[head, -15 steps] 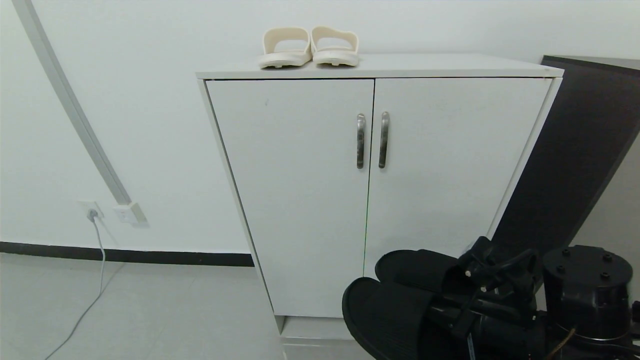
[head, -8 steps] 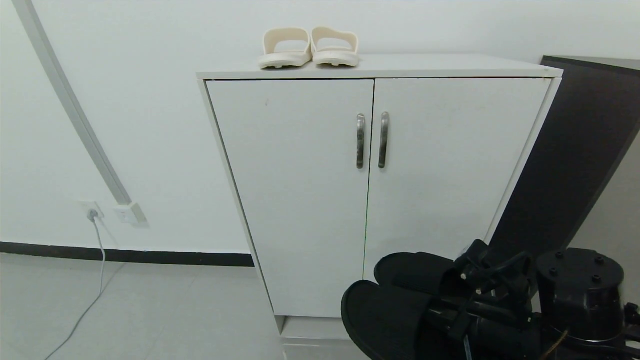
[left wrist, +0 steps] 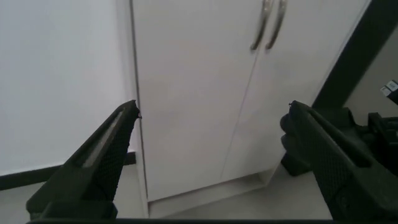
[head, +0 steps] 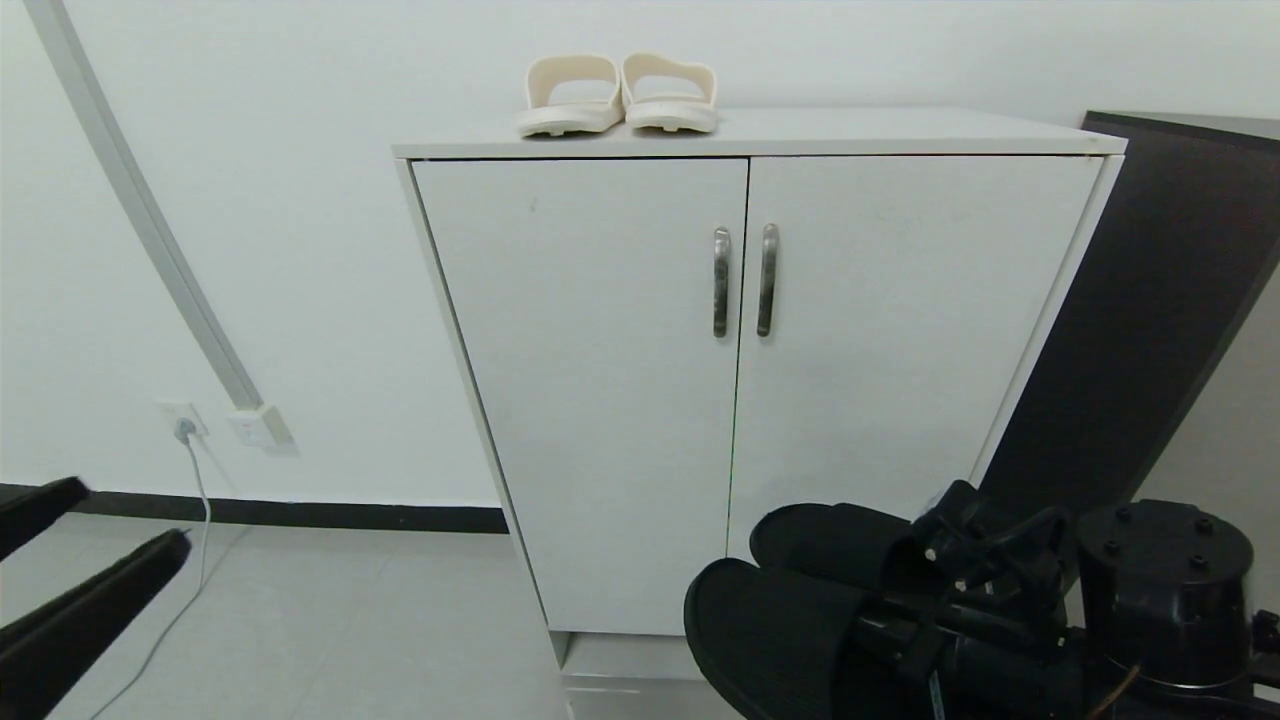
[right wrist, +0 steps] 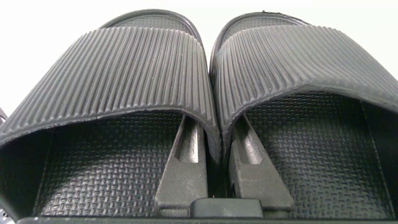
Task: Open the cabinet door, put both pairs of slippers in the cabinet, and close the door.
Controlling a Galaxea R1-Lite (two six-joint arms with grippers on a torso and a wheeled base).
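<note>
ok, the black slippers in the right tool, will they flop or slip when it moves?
Probably light and a bit bendy: the black slippers look like moulded rubber. Slip seems unlikely, since the right tool pinches both ribbed straps' inner edges together. They stick out well past it in the head view, so some swing is possible.

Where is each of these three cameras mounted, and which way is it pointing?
Head view: on the robot's head, facing forward and down at the white cabinet with cream slippers on top; left gripper low left, right gripper low right, gripping black slippers.
Left wrist view: on the left wrist, looking past its open fingers at the cabinet's closed doors.
Right wrist view: on the right wrist, looking along its fingers into the black slippers.
Shared: head and left wrist views both show the door handles.
</note>
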